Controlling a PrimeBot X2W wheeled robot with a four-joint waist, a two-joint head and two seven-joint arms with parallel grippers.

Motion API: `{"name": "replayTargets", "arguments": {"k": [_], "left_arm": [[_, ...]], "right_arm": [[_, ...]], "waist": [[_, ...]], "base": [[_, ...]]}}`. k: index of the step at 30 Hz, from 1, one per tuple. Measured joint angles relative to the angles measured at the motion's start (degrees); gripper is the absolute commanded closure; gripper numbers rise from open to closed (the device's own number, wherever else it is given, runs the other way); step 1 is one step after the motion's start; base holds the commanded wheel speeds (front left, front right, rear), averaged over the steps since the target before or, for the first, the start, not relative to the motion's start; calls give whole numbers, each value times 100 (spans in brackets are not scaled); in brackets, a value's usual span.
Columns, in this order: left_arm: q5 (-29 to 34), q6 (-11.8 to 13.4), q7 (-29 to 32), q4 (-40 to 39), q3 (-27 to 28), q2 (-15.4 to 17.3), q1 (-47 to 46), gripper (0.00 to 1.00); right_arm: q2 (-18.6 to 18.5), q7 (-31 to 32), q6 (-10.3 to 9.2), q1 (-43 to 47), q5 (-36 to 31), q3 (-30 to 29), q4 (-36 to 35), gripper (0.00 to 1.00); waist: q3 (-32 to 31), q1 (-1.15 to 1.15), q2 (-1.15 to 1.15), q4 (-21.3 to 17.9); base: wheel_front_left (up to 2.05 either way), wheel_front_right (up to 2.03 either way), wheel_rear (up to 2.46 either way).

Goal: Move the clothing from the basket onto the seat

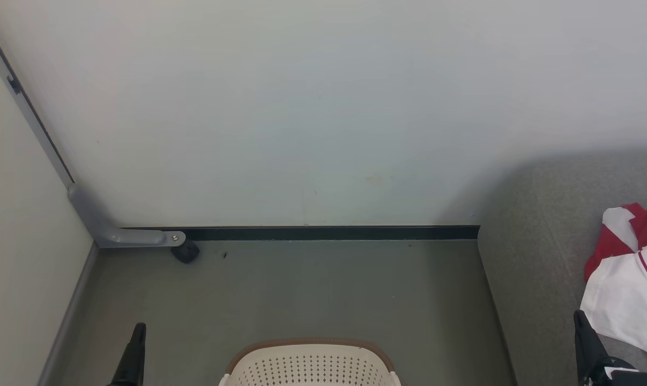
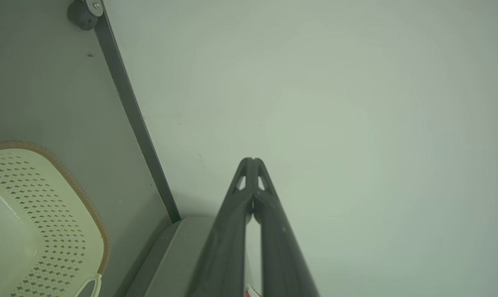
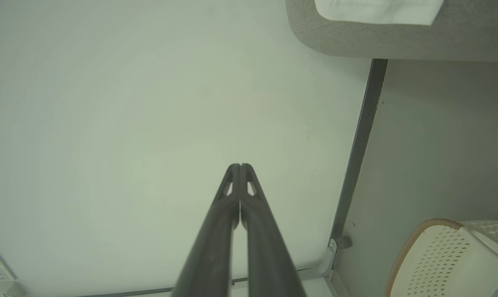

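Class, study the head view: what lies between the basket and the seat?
Bare floor. In the head view, the stretch from the basket to the seat holds nothing else.

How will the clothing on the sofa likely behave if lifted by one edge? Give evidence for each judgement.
Probably floppy: the clothing lies crumpled in folds on the sofa, so it would sag and trail. Likely light, since its white edge looks thin. Unlikely to slide freely when pushed, because the sofa's weave looks coarse.
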Motion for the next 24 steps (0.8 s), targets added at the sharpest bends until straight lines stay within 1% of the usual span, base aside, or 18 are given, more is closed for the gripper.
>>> {"name": "replayTargets", "arguments": {"k": [24], "left_arm": [[0,0,0,1,0,-1,0,100]], "right_arm": [[1,0,5,1,1,-1,-2,100]], "waist": [[0,0,0,0]], "base": [[0,0,0]]}}
